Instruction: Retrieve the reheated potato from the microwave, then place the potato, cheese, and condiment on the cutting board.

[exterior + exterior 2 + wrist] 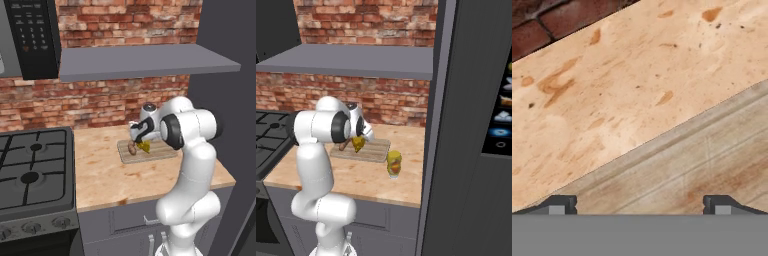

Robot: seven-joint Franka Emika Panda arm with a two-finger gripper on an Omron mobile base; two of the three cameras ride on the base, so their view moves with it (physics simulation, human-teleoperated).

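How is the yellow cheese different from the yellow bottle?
The cheese is a wedge lying on the cutting board; the condiment bottle is a cylinder standing upright on the bare counter. The cheese sits beside the potato; the bottle stands alone. Both are yellow and small.

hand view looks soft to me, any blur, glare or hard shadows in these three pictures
Hand view: the pale striped wooden cutting board and speckled tan counter look smeared, without glare. Left base view: flat, even light, with faint shade under the grey shelf. Right base view: the yellow condiment bottle casts hardly any shadow.
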